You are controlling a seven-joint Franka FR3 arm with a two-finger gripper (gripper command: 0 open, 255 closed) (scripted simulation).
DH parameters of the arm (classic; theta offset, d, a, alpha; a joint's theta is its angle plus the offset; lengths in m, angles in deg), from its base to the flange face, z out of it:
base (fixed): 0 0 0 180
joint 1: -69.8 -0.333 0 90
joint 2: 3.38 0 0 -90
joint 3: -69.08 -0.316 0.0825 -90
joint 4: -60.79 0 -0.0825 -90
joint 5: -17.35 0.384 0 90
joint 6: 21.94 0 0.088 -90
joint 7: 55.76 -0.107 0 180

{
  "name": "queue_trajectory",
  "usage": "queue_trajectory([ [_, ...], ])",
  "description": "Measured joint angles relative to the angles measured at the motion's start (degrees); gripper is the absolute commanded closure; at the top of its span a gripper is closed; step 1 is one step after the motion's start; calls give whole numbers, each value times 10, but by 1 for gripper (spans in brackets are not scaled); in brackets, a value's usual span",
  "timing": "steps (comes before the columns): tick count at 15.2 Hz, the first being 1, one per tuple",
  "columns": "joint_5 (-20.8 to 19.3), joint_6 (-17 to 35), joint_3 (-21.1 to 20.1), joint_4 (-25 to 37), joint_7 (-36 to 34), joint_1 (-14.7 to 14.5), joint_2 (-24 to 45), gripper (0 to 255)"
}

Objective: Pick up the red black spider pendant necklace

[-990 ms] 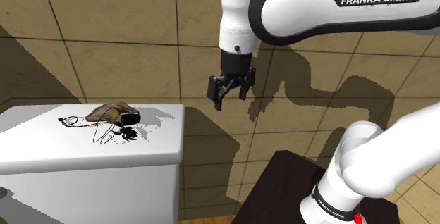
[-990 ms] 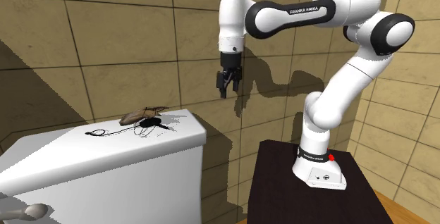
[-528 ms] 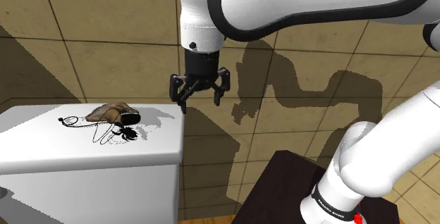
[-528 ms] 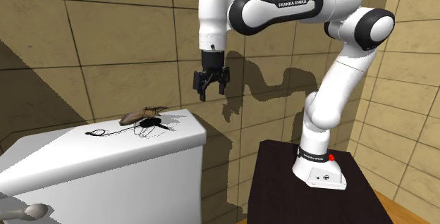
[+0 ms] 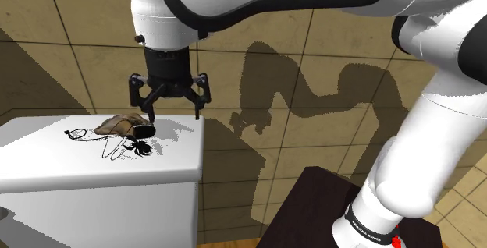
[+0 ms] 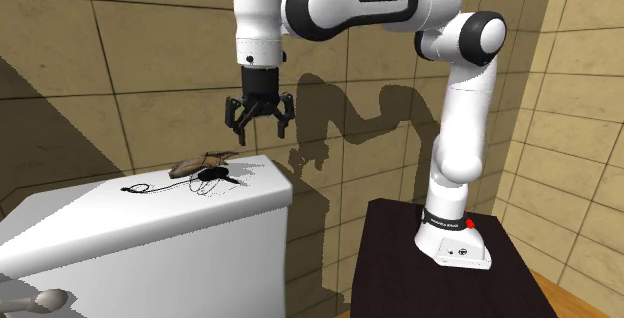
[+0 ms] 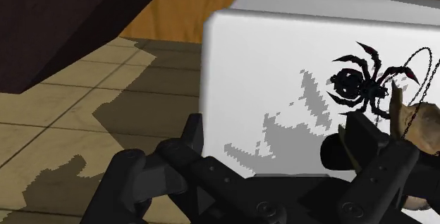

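Smooth, faintly glossy white tank lid [image 5: 47,157]. Matt tan wall tiles [image 5: 78,12]. Wood-grain floor [image 7: 183,11]. Rough, mottled brown lump [image 5: 121,123]. Dull black spider pendant [image 7: 356,85]. Glossy white arm [image 6: 460,136] casing.

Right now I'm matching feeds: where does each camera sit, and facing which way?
Shoulder view: beside the dark stand, facing the white box-shaped top; white arm and black claw show.
Second exterior view: out front, facing the tiled wall; whole arm shows.
Wrist view: rides the claw, looking down; its fingers show.
All share the black spider pendant necklace.
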Motion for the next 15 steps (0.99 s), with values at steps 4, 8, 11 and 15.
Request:
queue_trajectory([
  [4,-72,-34,-17,125,-111,-35,112,0],
  [8,-148,-93,-6,292,-196,-105,237,0],
  [11,-155,-84,-2,293,-210,-112,249,0],
  [15,-149,-46,-3,244,-213,-98,238,0],
])
